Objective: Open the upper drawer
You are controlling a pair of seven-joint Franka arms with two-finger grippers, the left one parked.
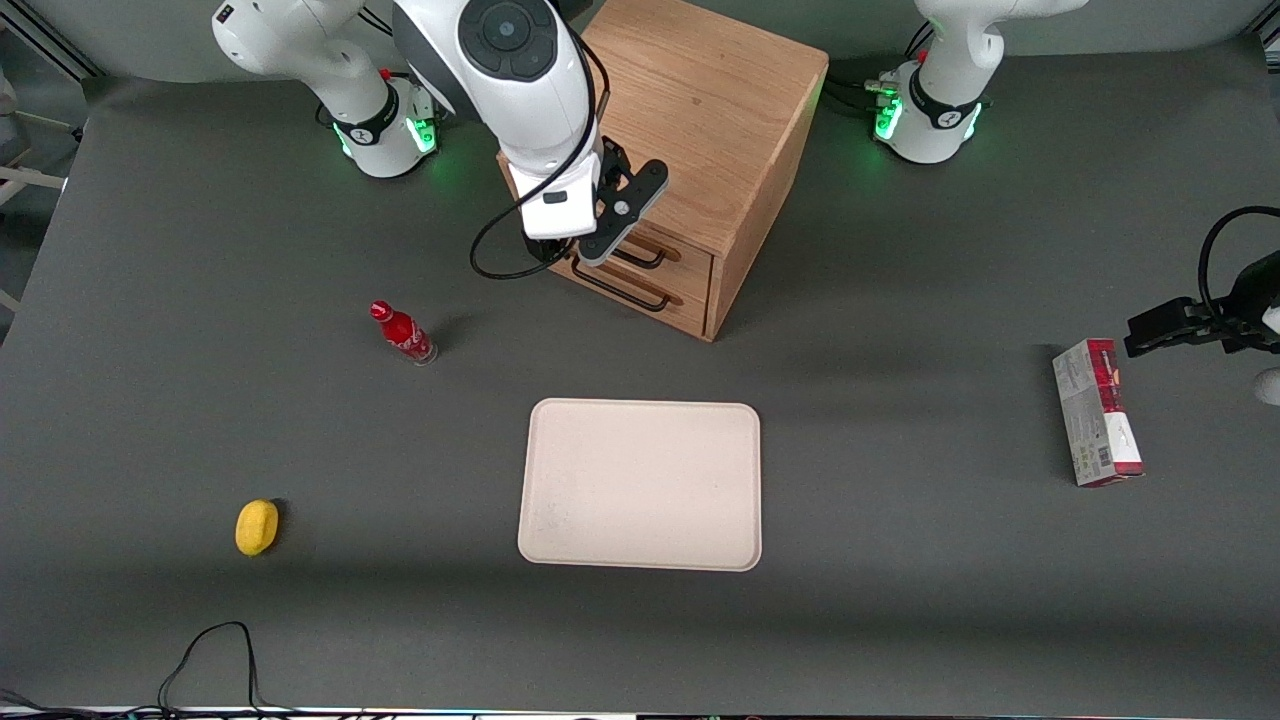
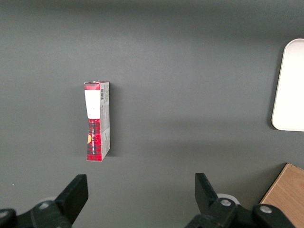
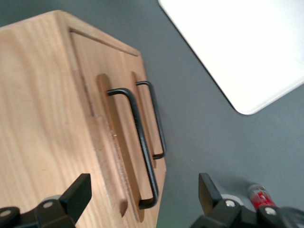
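Front view: open pincer (image 1: pixel 590 245) above upper drawer (image 1: pixel 655 252)

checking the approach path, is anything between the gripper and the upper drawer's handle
Nothing: in the right wrist view the open gripper sits just above the upper drawer, with only air before its black handle.

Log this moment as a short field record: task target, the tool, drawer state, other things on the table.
target: upper drawer, topmost in the wooden cabinet, black wire handle
drawer state: looks closed, flush with the lower drawer
tool: open, above the cabinet's front edge, fingers above the upper handle, not touching it
other things: beige tray, red bottle, yellow fruit, red carton
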